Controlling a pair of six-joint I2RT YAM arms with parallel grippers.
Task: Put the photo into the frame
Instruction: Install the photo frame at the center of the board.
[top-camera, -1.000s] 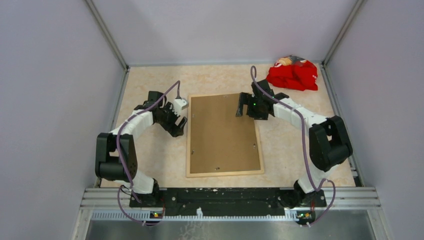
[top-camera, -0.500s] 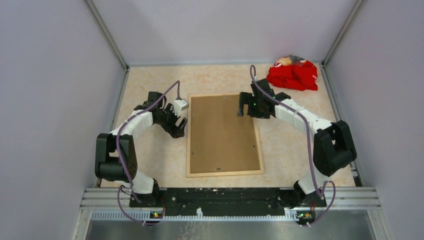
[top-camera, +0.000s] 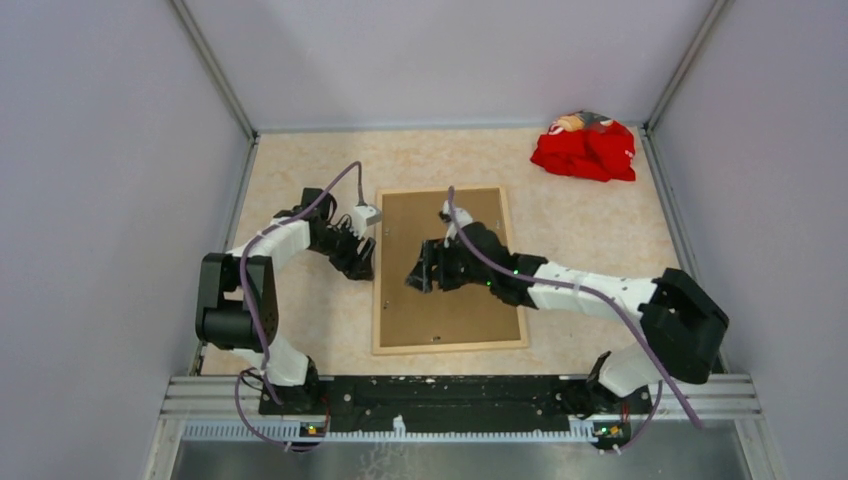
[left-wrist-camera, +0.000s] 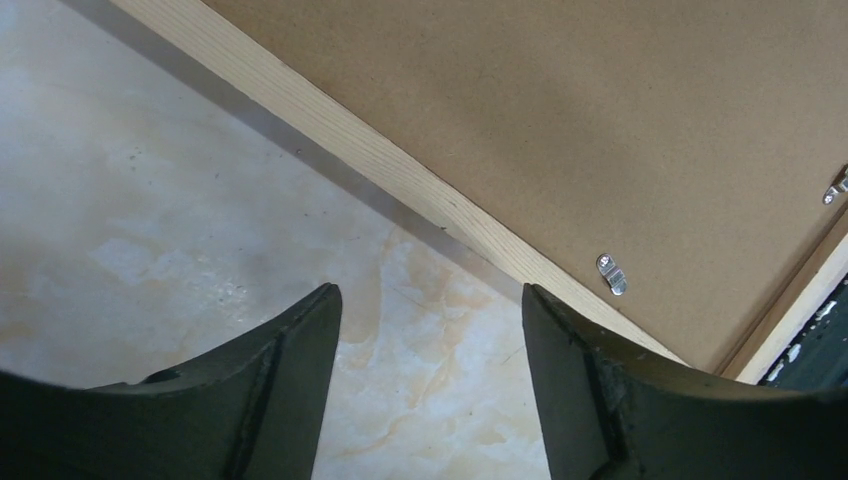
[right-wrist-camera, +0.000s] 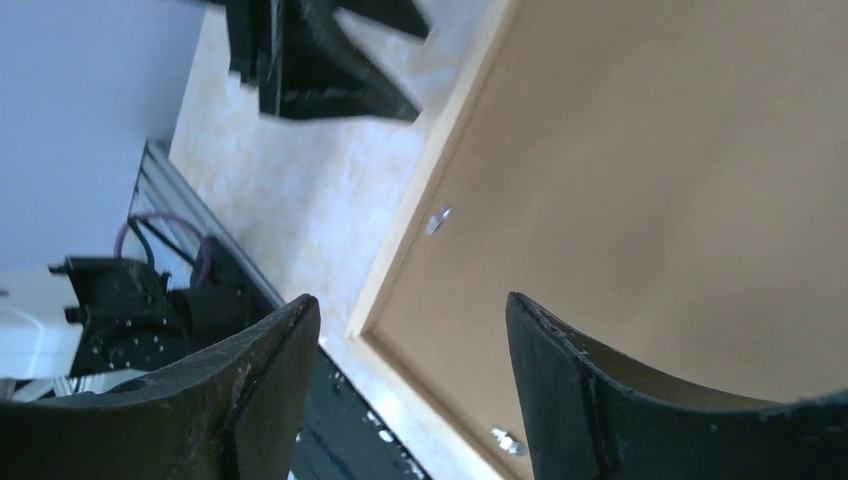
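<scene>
Beige marbled surface (top-camera: 590, 230): frame (top-camera: 450, 347) is laid face down at centre, so the back can be reached. Brown backing board (top-camera: 440, 315) is seated inside under metal clips (left-wrist-camera: 611, 272). No photo is seen. Beside the frame's left edge, the left pincer (left-wrist-camera: 428, 295) is held open and empty. The right pincer (right-wrist-camera: 410, 300) is spread open over the board.

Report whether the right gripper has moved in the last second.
Yes. The right gripper swung leftward and nearer from the far right corner of the frame, now over the backing board near its left rail.
</scene>
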